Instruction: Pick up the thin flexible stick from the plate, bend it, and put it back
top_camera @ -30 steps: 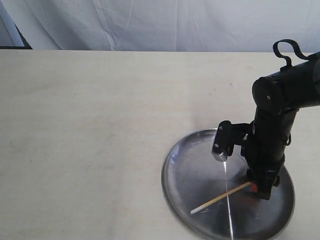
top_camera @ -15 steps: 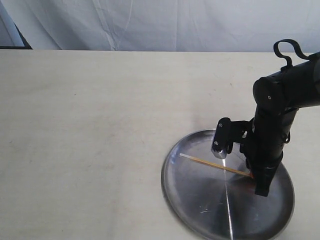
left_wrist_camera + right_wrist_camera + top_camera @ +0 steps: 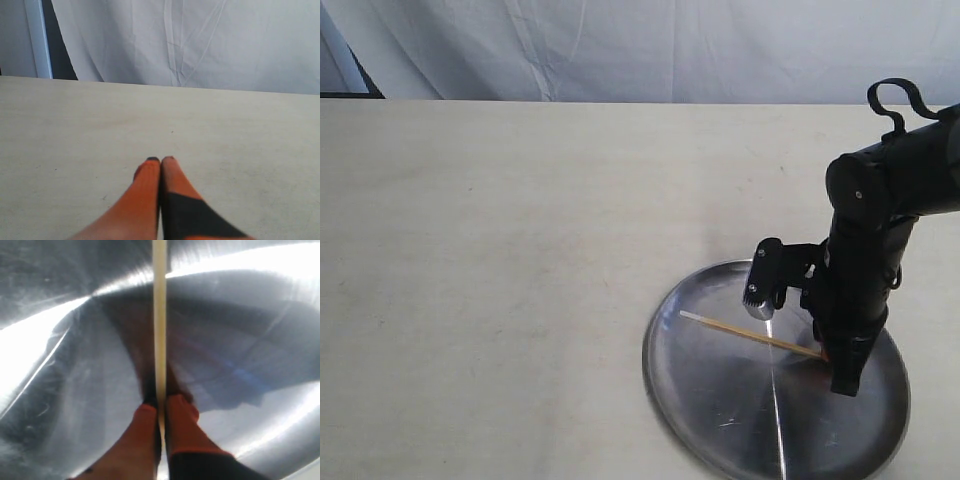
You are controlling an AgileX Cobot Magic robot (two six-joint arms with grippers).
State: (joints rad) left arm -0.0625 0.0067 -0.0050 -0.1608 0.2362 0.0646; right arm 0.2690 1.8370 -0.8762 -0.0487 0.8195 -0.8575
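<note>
Far left in the exterior view, only bare table was to be seen, and the left gripper was not shown there at all. In its own wrist view its orange fingertips were pressed together on nothing, over the table, with white cloth behind. Moving right, the whitish tip of the thin flexible stick was met first, poked out over the left part of the plate, and the strand was run straight and unkinked across to the right gripper. There it was pinched by its tan end alone, the fingers closed down to the strand's own thickness. This was borne out in the right wrist view, where the stick was seen pointing dead ahead from between the pads, over the glare-streaked plate. Whether the free tip was clear of the metal could not be settled. The stick was judged very light, springy up to a point and then brittle, and easily spun in a one-ended pinch. The bend would best be made with a second hold taken near the whitish end and force fed in gently, lest it be snapped.
</note>
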